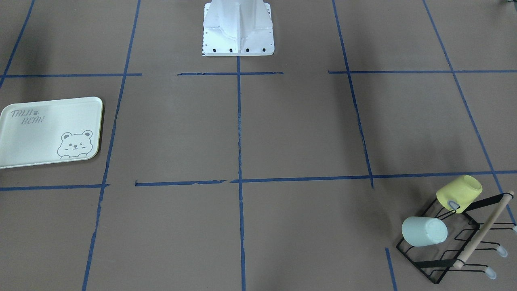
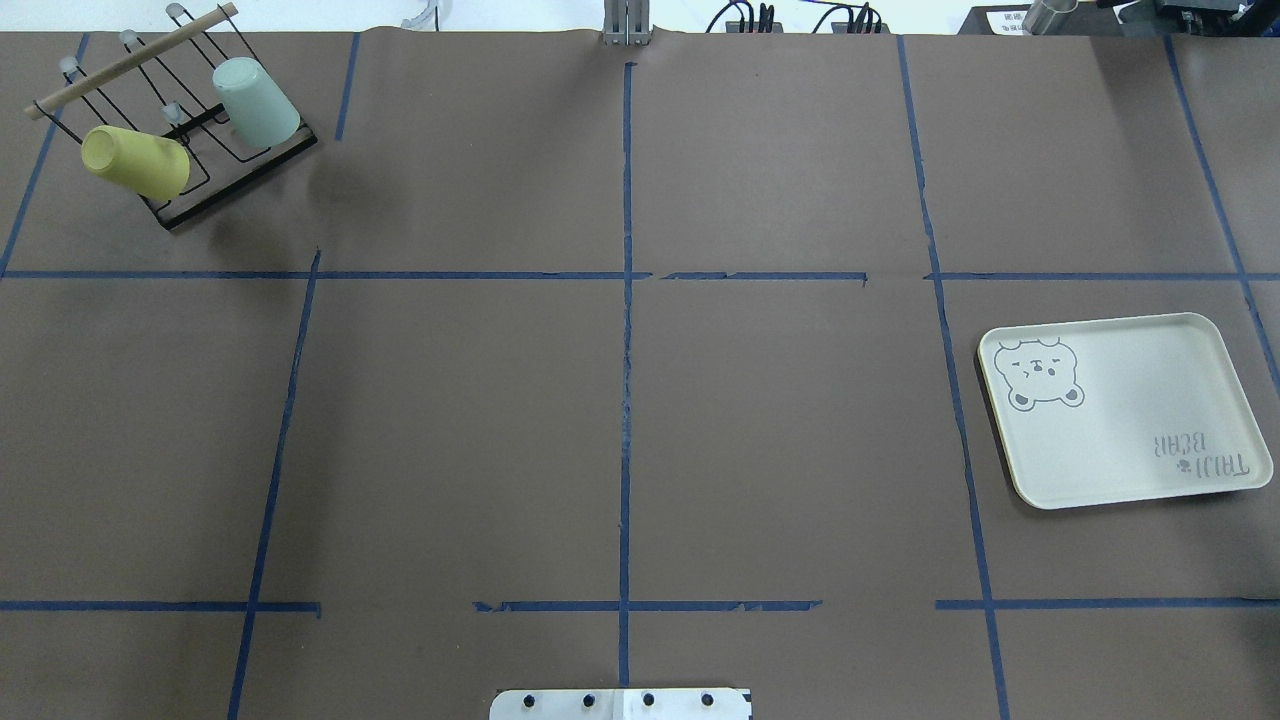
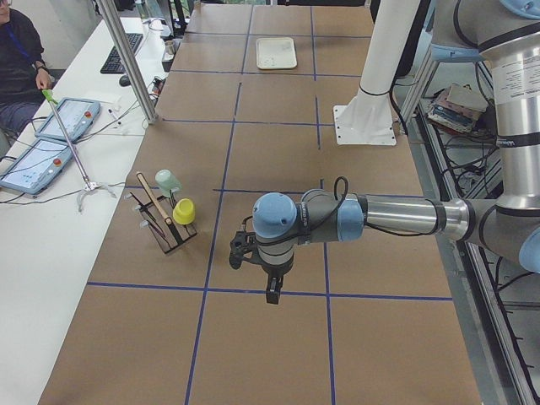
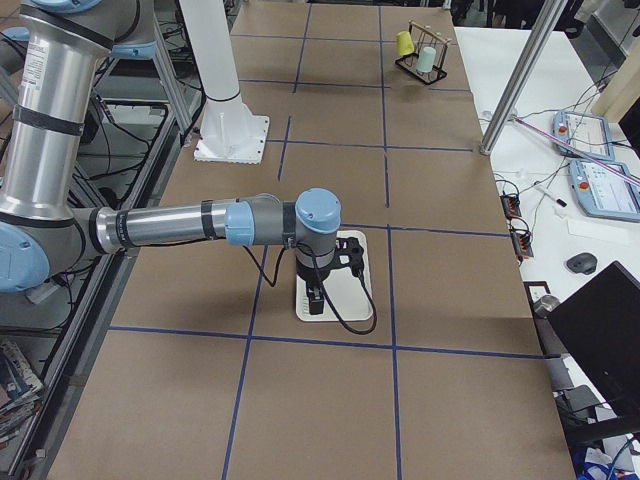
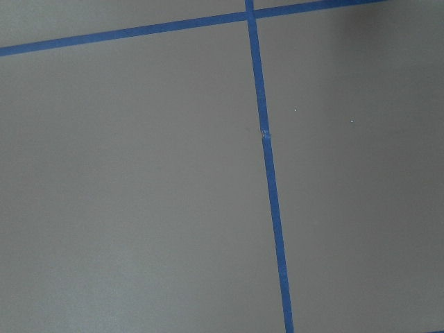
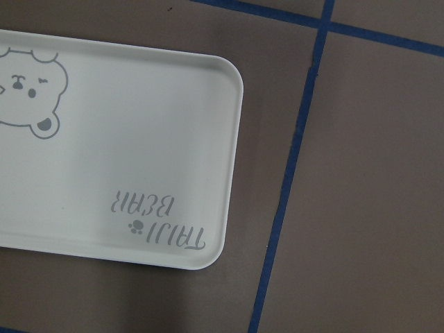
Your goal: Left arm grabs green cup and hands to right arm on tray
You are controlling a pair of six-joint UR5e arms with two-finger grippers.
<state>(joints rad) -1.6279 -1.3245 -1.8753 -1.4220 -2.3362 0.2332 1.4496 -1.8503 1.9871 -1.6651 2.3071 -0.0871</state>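
The green cup [image 1: 424, 231] lies tilted on a black wire rack [image 1: 456, 246], at the far left in the overhead view [image 2: 255, 100]. The tray [image 2: 1130, 410] lies flat at the right and holds nothing; it also shows in the right wrist view [image 6: 139, 152]. My left gripper [image 3: 271, 295] hangs over the bare table, well apart from the rack. My right gripper [image 4: 315, 300] hangs beside the tray [image 4: 358, 285]. Both grippers show only in the side views, so I cannot tell whether they are open or shut.
A pale yellow cup [image 1: 460, 193] sits on the same rack beside the green cup, under a wooden bar [image 1: 480, 232]. Blue tape lines cross the brown table. The robot's white base [image 1: 238, 28] stands at the table's edge. An operator's bench with tablets [image 3: 51, 135] runs along the far side.
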